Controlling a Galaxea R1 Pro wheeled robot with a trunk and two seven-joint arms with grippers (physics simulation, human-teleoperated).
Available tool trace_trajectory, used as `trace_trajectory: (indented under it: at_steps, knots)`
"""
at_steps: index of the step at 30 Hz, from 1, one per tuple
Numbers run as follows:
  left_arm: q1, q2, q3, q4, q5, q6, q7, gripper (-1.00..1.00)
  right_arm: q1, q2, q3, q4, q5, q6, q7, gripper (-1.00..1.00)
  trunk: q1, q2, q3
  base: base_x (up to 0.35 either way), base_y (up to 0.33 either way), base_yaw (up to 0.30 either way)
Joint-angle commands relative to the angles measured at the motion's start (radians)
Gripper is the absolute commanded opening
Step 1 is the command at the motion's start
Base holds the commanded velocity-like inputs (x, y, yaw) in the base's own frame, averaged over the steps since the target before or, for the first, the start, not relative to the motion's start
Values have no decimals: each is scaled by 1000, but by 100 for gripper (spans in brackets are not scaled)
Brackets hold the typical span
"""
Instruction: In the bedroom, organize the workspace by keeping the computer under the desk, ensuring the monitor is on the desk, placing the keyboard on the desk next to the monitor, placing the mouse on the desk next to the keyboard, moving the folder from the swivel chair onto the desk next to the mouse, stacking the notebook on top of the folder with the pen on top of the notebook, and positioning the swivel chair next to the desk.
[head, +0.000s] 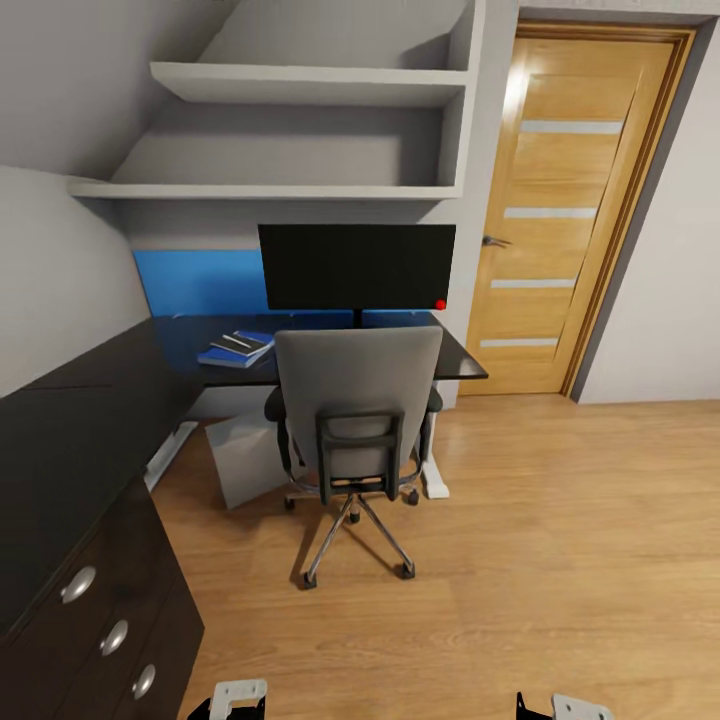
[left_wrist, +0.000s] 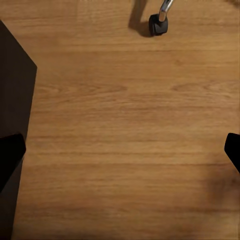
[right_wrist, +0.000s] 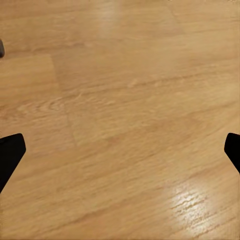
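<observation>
the chair (head: 358, 400) stands at the surface (head: 90, 420), far ahead of both jaws, which hang spread and empty over glossy wood floor (left_wrist: 130, 140). the monitor (head: 356, 266) stands upright on the surface; a blue folder (head: 236, 351) with something small on it lies to its left. the chair partly hides the pale boxy computer (head: 243, 460).
</observation>
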Motion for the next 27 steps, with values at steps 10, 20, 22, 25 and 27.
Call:
trace_trajectory:
  at_steps: [10,20,22,25,27]
  knots:
    - [-1,0,-2,1,2,-3,6,100,-1,0,8,1,-1,-1,-5,100,-39,70,30,0,0,0]
    - [-1,0,-2,1,2,-2,11,100,-1,0,8,1,-1,-1,-5,100,-62,112,49,0,0,0]
    - [-1,0,-2,1,2,-2,11,100,-1,0,8,1,-1,-1,-5,100,-62,112,49,0,0,0]
    - [-1,0,-1,1,2,-3,11,100,-1,0,8,1,-1,-1,-5,100,-62,112,49,0,0,0]
    - [-1,1,-1,0,1,-4,10,100,-1,0,8,2,-1,-1,-6,100,-62,112,49,0,0,0]
